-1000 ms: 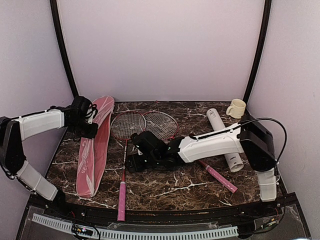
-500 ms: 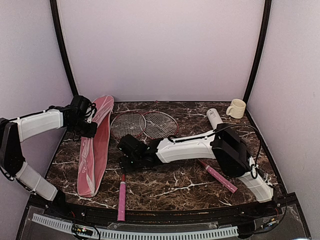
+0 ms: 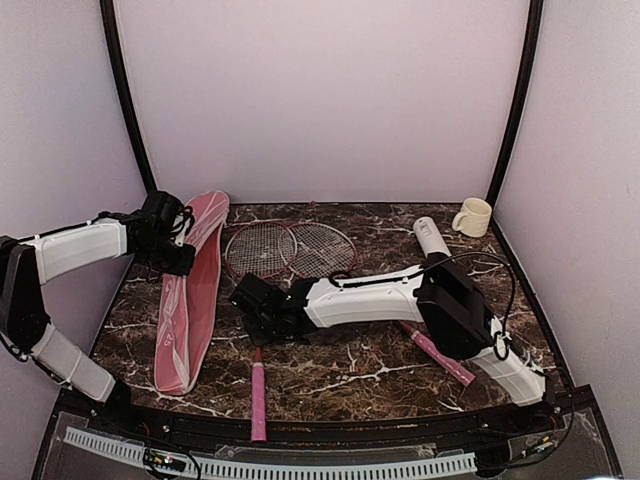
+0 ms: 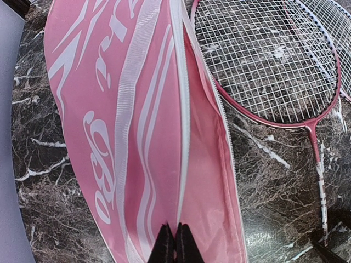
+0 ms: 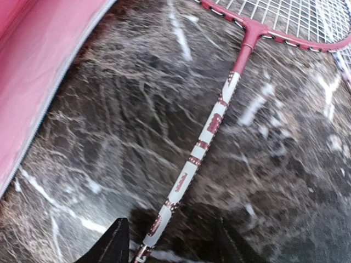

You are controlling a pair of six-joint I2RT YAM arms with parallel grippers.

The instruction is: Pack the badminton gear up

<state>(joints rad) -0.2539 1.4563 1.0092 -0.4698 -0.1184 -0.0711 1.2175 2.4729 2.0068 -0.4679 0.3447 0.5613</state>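
At wrist view alone, right gripper (image 5: 173, 239) straddles 1 racquet shaft (image 5: 211, 129).

marble table (image 3: 350, 372) | carries: pink cover (image 3: 190, 290), two racquets (image 3: 257, 250), white tube (image 3: 432, 238), mug (image 3: 473, 217)

The cover (image 4: 82, 98) is displaying large white stylised lettering along its length. The lower characters are reading roughly as "GBO"; the upper ones are running out of frame and are not resolving. The racquet shaft (image 5: 211, 123) is carrying red printed markings, too blurred to read.
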